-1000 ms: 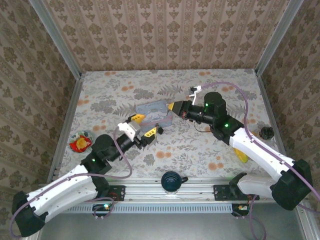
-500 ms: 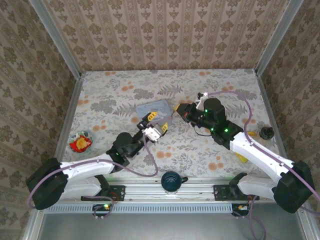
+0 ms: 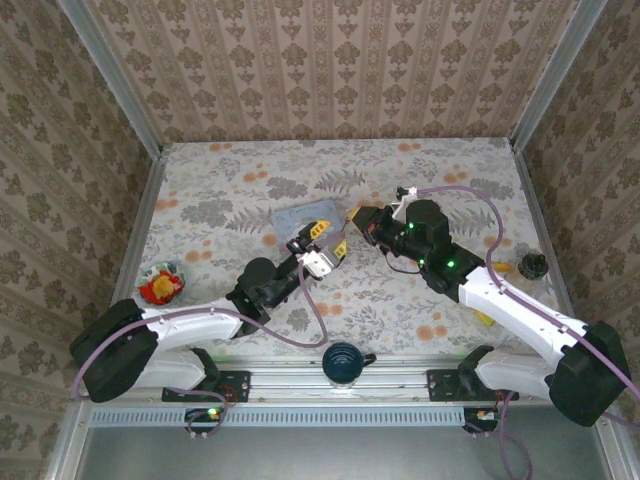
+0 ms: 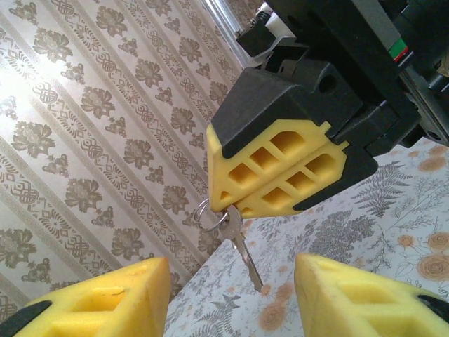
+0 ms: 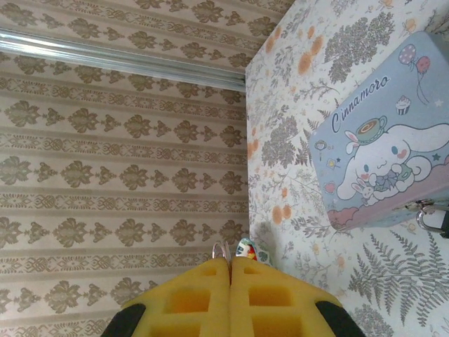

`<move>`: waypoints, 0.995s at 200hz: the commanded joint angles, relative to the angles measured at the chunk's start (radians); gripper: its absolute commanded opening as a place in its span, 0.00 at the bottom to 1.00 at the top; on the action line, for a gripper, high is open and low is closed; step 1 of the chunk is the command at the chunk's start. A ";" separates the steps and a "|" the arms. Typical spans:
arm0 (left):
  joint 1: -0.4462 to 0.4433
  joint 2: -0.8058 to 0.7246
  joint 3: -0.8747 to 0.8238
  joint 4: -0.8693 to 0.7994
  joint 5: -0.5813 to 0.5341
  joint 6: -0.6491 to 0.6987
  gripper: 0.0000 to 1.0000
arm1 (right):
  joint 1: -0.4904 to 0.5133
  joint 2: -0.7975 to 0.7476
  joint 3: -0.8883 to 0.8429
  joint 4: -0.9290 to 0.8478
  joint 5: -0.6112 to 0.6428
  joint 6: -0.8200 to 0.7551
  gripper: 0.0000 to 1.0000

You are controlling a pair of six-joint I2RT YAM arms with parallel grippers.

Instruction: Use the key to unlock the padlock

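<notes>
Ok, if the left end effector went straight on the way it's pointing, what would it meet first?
Most likely the small silver key dangling on its ring from the shut right end effector, though depth is unclear.

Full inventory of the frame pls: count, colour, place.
tin: 1, pale blue, cartoon print, mid-table
padlock: 1, dark, metal shackle, on the tin's edge
key: 1, silver, on a ring, hanging from the right tool
cup: 1, dark teal, near edge, centre
small item: 1, red and yellow, left edge
knob: 1, black, right edge
left tool: open, facing the key
right tool: shut on the key's ring
</notes>
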 commanded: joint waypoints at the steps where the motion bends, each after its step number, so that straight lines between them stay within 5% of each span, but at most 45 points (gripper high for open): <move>1: -0.006 -0.007 -0.032 0.055 -0.021 -0.025 0.51 | 0.014 -0.008 -0.008 0.041 0.051 0.019 0.00; 107: -0.001 0.010 -0.142 0.175 -0.088 -0.078 0.53 | 0.029 0.038 -0.013 0.095 0.073 0.073 0.00; 199: 0.061 0.084 -0.107 0.215 -0.001 -0.155 0.51 | 0.033 0.025 -0.019 0.085 0.109 0.092 0.00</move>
